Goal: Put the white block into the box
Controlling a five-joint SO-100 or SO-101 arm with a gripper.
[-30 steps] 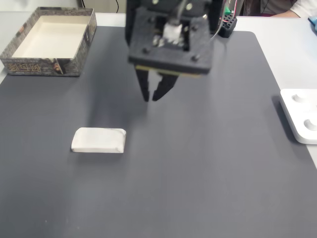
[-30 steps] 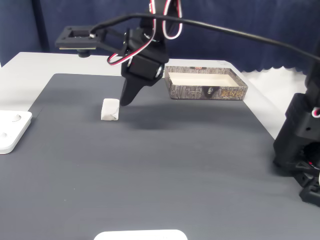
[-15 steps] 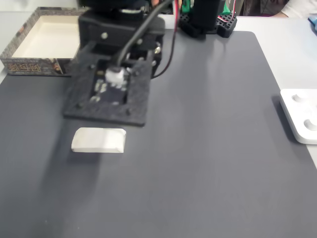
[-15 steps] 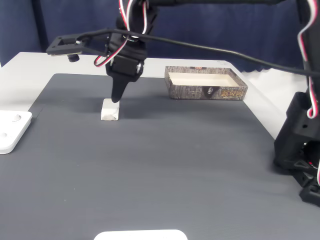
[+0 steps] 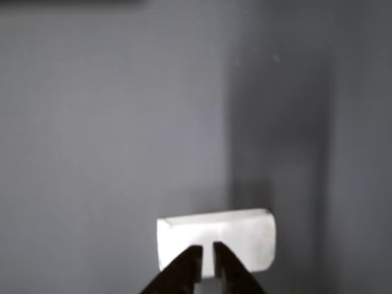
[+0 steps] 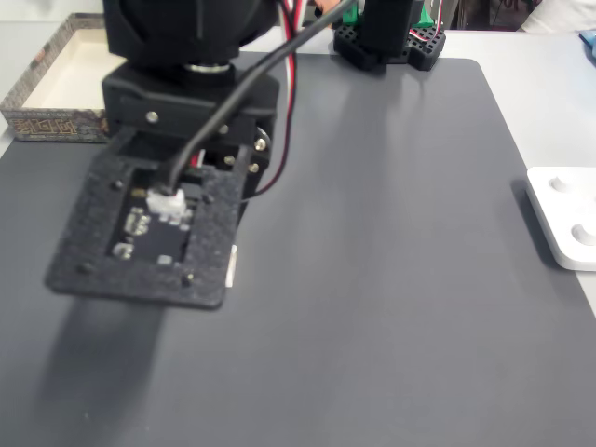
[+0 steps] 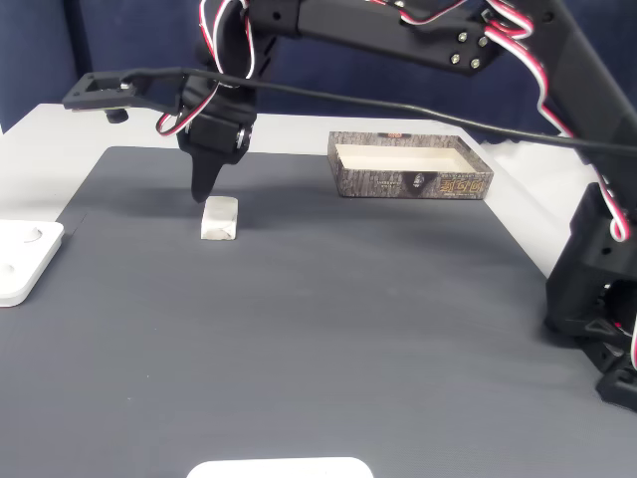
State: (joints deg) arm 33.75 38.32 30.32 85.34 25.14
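We note the gripper (image 7: 201, 191) poised just above the block (image 7: 220, 217), which lies flat on the dark mat (image 7: 328, 329), not lifted. In the other view the two fingertips (image 5: 190, 260) sit nearly together, a slim gap between them, in front of the block's (image 5: 239, 236) near face. So the jaws stand narrow, holding nothing.

We judge this a pre-grasp alignment: the tips point down over the block's left end in the fixed view from the front, probably to centre before opening. As they stand, the jaws look too close to straddle the block; they would need to widen before descending.

In the fixed view from behind the arm, the camera plate (image 6: 149, 233) on the wrist covers most of the block; only a white sliver (image 6: 232, 264) shows at the plate's right edge.

The box (image 7: 412, 169) stands on the mat well apart from the block, to the right and farther back in the front fixed view, open side up, interior bare. Its corner (image 6: 51, 110) shows at upper left in the rear view.

A flat white device (image 7: 22, 257) lies at the mat's left edge, clear of the work.

Risk, in our judgement: closed tips coming down could nudge or tip the block.
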